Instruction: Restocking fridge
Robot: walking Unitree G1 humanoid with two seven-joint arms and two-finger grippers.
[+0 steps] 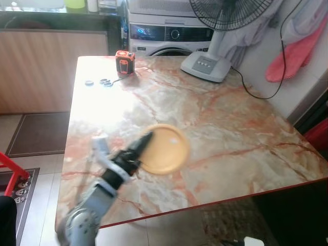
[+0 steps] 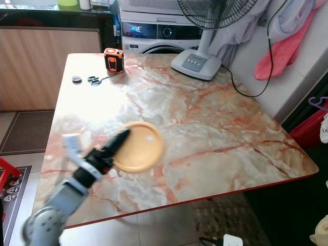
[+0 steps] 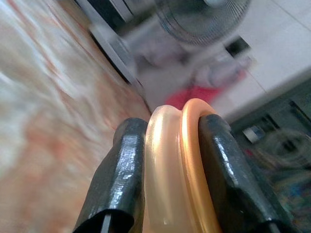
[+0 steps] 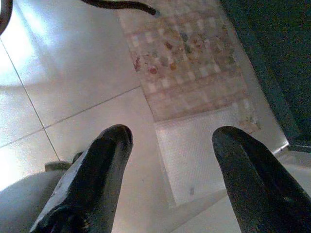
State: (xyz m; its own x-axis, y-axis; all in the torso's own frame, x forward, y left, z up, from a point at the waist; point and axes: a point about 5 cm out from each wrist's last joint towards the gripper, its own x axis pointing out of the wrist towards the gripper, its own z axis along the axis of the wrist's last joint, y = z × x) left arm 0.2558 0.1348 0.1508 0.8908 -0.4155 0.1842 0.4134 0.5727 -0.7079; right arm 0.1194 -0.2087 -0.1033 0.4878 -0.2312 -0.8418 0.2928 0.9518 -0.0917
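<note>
The round orange plastic plate (image 1: 164,148) sits above the near half of the pink-veined marble table (image 1: 230,128), its near-left rim pinched between the two black fingers of the left gripper (image 1: 145,139). From the left wrist camera the fingers (image 3: 121,179) are closed tight on the plate's doubled edge — one finger on each face, no gap to either side. The head views are blurred around the arm, but the plate is lifted well off the table. The silver left arm (image 1: 97,197) reaches in over the table's near-left corner.

On the table's far side from the plate, an orange-and-black tape measure (image 1: 124,61) stands near the far-left corner, with a few small dark round pieces (image 1: 102,82) just beside it. The grey base of a standing fan (image 1: 206,65) rests at the far edge, its black cable (image 1: 251,92) trailing off the table's right side. Beyond the table stands a white front-loading washing machine (image 1: 171,33).

The right gripper (image 4: 170,160) hangs well below the table level over pale floor tiles (image 4: 63,73) and a patterned mat (image 4: 194,63) — its two fingers spread wide apart, with nothing between them.
</note>
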